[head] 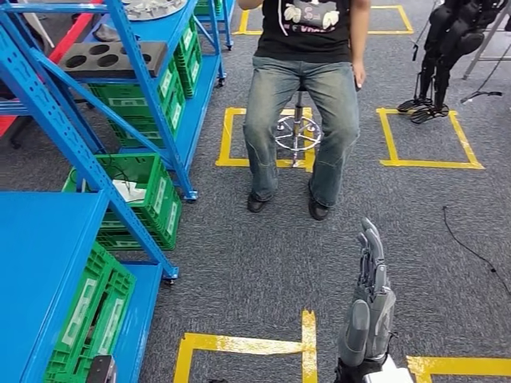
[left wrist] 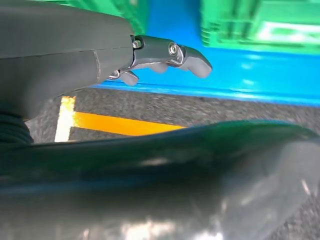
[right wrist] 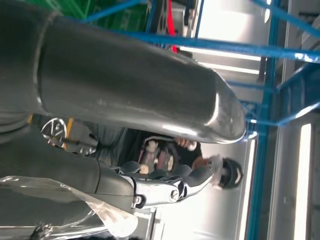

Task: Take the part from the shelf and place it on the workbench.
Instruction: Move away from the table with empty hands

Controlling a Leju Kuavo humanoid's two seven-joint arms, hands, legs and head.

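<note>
Still the approach step; right hand [head: 369,307] raised, fingers straight and together, holding nothing; next, reach the blue shelf [head: 54,239] for the part.

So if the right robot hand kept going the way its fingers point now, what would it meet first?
Probably the seated person: the right robot hand points toward their legs over bare carpet, though depth is unclear.

From my right wrist camera I see the right hand [right wrist: 124,145] with fingers [right wrist: 170,189] stretched out and together, gripping nothing, blue shelf bars [right wrist: 260,150] beyond, and what looks like a seated person [right wrist: 158,152] behind.
</note>
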